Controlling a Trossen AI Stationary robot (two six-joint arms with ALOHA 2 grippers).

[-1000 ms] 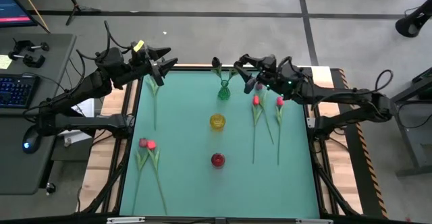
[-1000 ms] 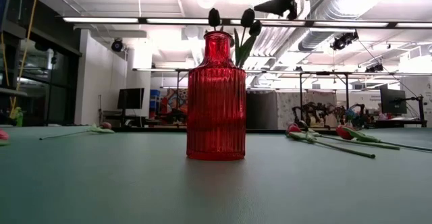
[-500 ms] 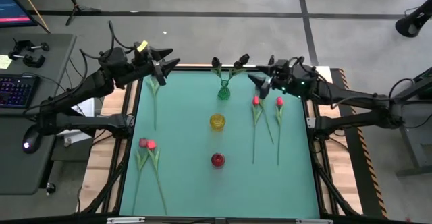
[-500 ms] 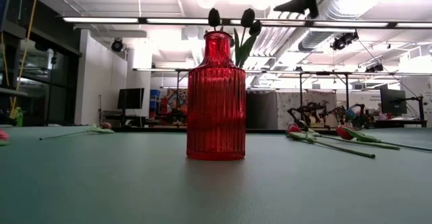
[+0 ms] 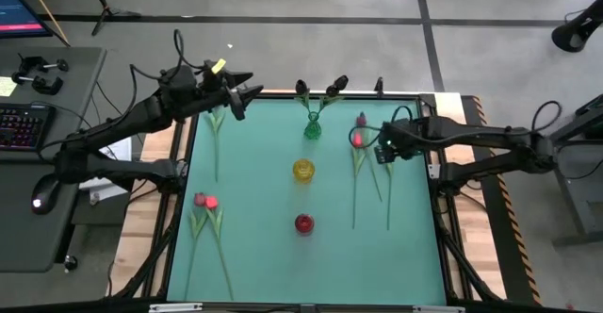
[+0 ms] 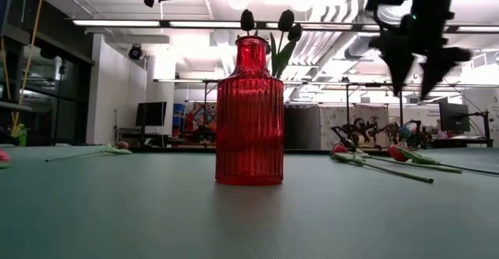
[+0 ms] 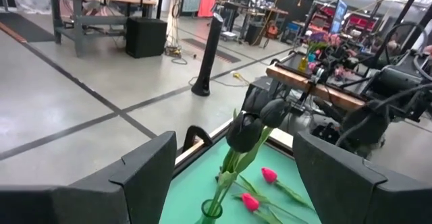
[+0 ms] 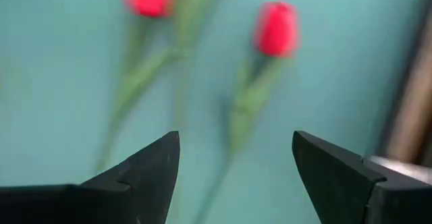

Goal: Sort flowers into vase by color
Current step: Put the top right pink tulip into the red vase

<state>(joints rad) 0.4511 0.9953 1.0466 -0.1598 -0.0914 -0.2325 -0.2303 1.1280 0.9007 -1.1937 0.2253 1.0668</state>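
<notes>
Dark tulips (image 5: 335,86) stand in a green vase (image 5: 312,127) at the far middle. A yellow vase (image 5: 302,170) and a red vase (image 5: 303,223) stand nearer along the middle line. Red tulips (image 8: 277,28) lie on the mat at the right, a maroon one (image 5: 361,120) beyond them. Two more flowers (image 5: 205,202) lie near left, and one (image 5: 215,124) far left. My right gripper (image 5: 382,150) hangs open, pointing down above the right red tulips and clear of them. My left gripper (image 5: 242,92) is open, held level and high at the far left, facing the green vase (image 7: 210,214).
Wooden table edges (image 5: 460,153) frame the green mat. The three vases stand in a row down the middle, with bare mat between them and the flowers. In the low view the red vase (image 6: 249,115) stands in front and my right gripper (image 6: 417,68) hangs well above the mat.
My right gripper has tipped from nearly level to pointing down, rolled, sunk, and gone toward the near and right side, from beside the green vase to above the right red tulips; it stays open. My left gripper has eased a little toward the green vase.
</notes>
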